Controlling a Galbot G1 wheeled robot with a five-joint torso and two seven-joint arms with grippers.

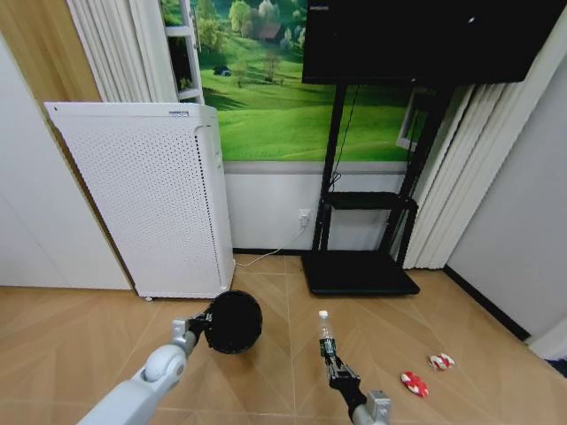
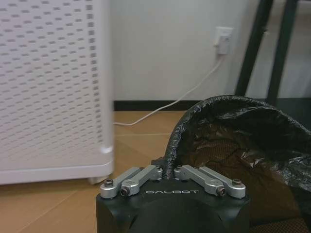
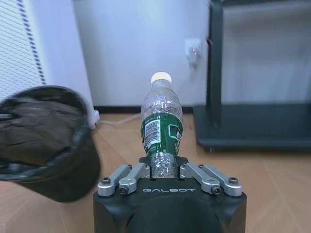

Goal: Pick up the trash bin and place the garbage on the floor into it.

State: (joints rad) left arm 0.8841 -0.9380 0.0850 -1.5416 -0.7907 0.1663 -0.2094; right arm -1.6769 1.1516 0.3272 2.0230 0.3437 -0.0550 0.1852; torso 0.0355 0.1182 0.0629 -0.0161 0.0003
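The left gripper [image 2: 170, 175] has its jaws pinching the rim of the trash bin [image 1: 234, 321], holding it up off the floor. The bin is roughly upright, a little tilted, so its open mouth faces up. It looks light, a thin black mesh with a crinkly bag inside. The rim is a good place to hold it, but the bag is soft and could slip.

The right gripper [image 3: 165, 171] has its jaws pinching the bottom end of the bottle [image 3: 162, 122]. The bottle points away from the arm, white cap at the far end, its long side in line with the gripper. It is clear and looks empty, so it should be very light. The thin plastic could squash if squeezed hard, and its smooth skin could slide.

The bottle is held just beside the bin, not in it yet.

Two red-and-white wrappers [image 1: 414, 383] lie on the wooden floor [image 1: 71, 336], off to the robot's right. They look crumpled and feather-light.
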